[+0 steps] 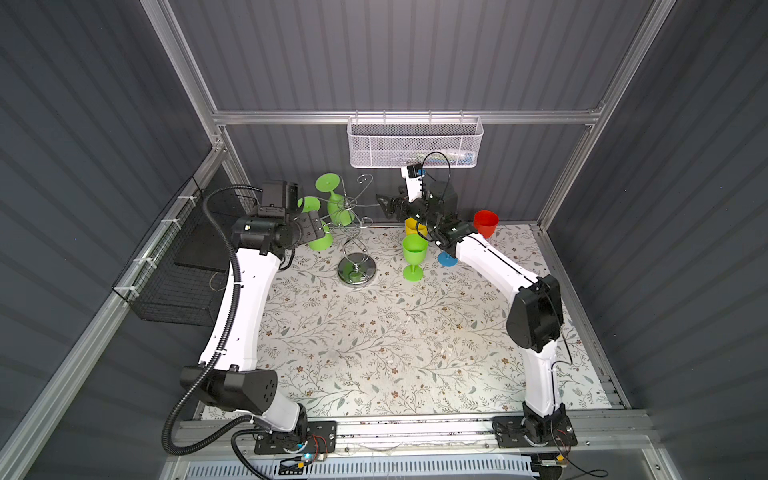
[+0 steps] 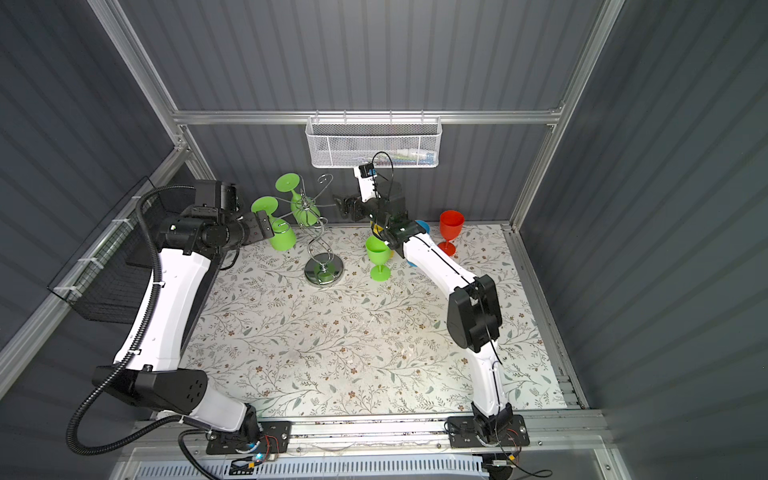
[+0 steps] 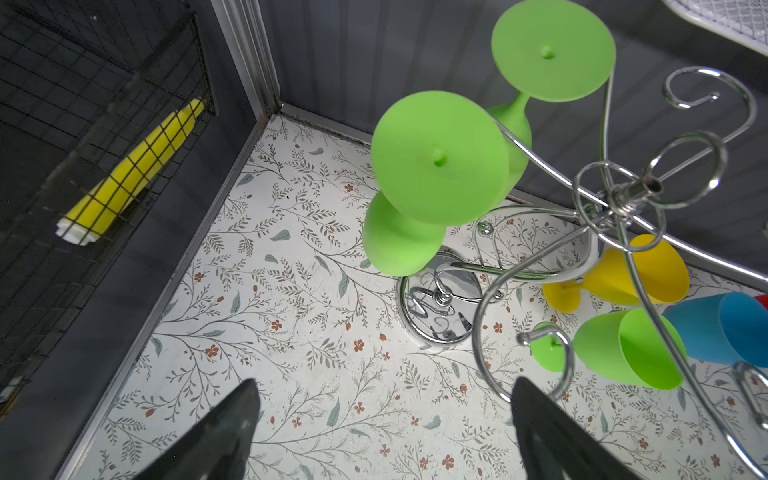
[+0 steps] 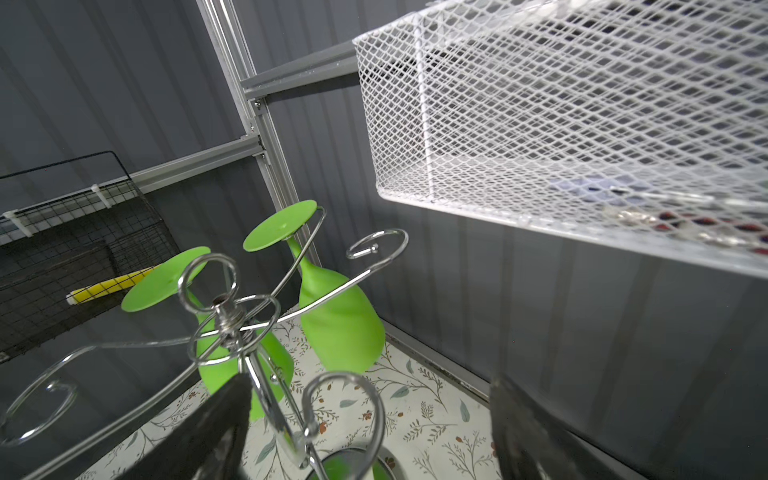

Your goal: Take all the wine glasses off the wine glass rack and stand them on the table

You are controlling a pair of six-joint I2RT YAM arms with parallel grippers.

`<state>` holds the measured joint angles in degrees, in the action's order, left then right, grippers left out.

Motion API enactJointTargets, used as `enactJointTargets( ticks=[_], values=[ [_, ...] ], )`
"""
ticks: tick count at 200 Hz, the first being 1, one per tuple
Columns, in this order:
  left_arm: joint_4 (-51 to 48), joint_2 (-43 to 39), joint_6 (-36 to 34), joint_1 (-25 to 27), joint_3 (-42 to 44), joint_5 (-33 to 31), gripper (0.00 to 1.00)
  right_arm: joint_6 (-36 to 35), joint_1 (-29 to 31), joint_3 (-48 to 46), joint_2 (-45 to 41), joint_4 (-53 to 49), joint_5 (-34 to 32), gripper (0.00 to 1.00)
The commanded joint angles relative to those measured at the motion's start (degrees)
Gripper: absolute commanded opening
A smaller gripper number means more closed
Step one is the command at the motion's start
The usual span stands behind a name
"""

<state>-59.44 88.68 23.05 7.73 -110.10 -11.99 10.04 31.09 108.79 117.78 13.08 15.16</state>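
- The nearer green wine glass (image 3: 436, 158) hangs upside down on the wine glass rack (image 3: 440, 307), just ahead of the left gripper (image 3: 384, 382), whose jaws stand apart, empty.
- It is probably light, stiff, smooth plastic, and its bowl looks the surest hold.
- The right gripper (image 4: 370, 380), also spread and empty, faces the rack.

Nothing legible here: no text, label, brand or number reads on any surface. The small items inside the white mesh wall basket (image 1: 374, 145) show coloured patches, too blurred to read.
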Motion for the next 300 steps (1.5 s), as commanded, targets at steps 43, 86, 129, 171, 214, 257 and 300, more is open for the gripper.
enactJointTargets(
  ticks=[43, 86, 129, 171, 214, 257, 300],
  values=[
    [12.21, -0.21, 9.83, -8.04, 5.55, 15.74, 0.85, -0.19, 0.89, -21.32, -17.60, 13.63, 3.56, 0.89],
    [21.31, -0.84, 17.42, -10.53, 10.52, 21.64, 0.78, -2.97, 3.39, -35.83, -27.94, 18.88, 6.44, 0.89],
    [31.65, -1.23, 25.73, -10.98, 15.99, 25.02, 0.71, -4.31, 5.83, -44.82, -35.96, 21.59, 6.80, 0.89],
    [38.86, -1.23, 32.63, -10.98, 19.16, 25.56, 0.60, -5.50, 7.35, -49.02, -41.17, 21.45, 7.64, 0.89],
    [43.41, -0.90, 37.16, -10.98, 20.88, 26.18, 0.52, -5.77, 7.64, -50.94, -44.35, 21.50, 7.29, 0.89],
    [46.55, -0.09, 40.79, -10.98, 22.14, 27.09, 0.43, -5.15, 7.79, -51.66, -45.95, 21.90, 7.70, 0.89],
    [47.87, 0.39, 41.97, -10.94, 22.65, 27.57, 0.33, -5.74, 8.19, -52.21, -47.18, 21.53, 7.09, 0.89]
  ],
)
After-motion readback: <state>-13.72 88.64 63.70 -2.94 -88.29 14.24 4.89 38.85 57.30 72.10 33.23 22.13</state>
